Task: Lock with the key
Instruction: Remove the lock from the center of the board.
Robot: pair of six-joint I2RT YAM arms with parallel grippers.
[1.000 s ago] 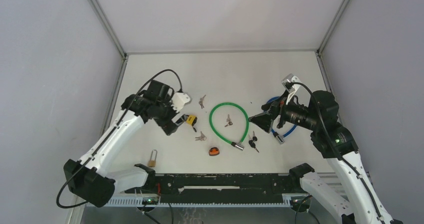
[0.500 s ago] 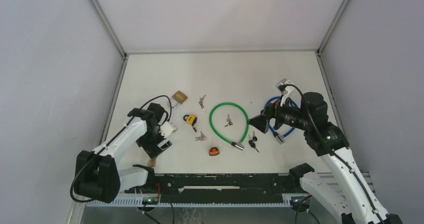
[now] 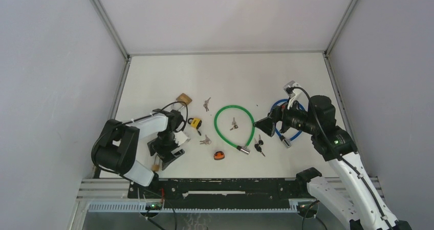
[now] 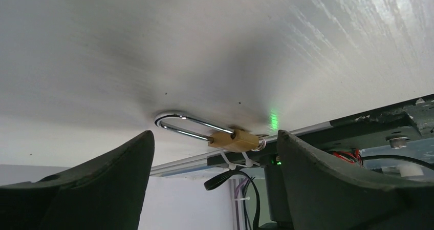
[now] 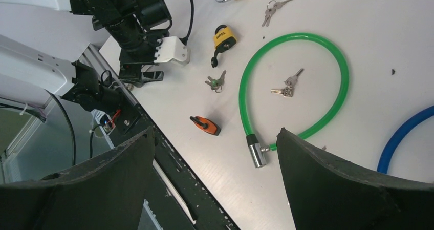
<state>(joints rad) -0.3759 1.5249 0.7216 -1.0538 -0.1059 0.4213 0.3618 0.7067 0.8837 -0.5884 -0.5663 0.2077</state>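
- Your left gripper is spread wide and holds nothing. It hangs low over the near-left part of the tabletop.
- In the left wrist view the long padlock lies flat on the tabletop, close to the near edge, and you see it in the gap between the two fingers. The gripper does not touch it. I cannot tell if its shackle is locked.
- Your right gripper is also spread and empty. It is raised above the right side and points at the green cable.
- One key bunch lies just beside the yellow padlock, right of the left gripper.
- Another key pair lies inside the loop of the green cable.
- The orange lock lies near the front edge, and the blue cable is partly hidden under the right arm.
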